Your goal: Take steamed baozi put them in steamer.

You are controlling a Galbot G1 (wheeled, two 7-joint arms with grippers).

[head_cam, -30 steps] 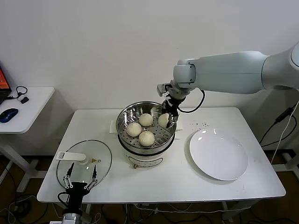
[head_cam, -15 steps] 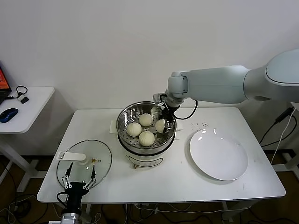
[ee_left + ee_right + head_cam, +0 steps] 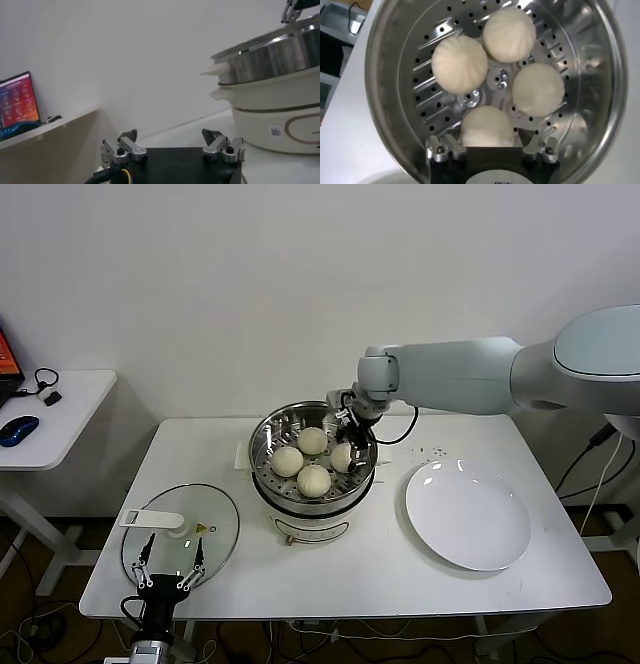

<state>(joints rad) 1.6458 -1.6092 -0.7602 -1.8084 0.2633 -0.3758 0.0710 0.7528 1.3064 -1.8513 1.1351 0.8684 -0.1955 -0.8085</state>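
White table (image 3: 350,569) bears steamer (image 3: 268,446), plate (image 3: 468,515), glass lid (image 3: 180,531).

I saw the steamer (image 3: 313,474), a wide shiny steel pot on a white base, standing upright near the middle of the table. Four cream-white pleated buns sat on its perforated tray: one at the back (image 3: 312,441), one to the left (image 3: 287,461), one at the front (image 3: 314,480), one on the right (image 3: 342,456).

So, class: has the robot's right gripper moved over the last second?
Yes. The right gripper has dropped from beside the steamer's right rim down inside it, leaving the fourth bun on the tray, jaws open.
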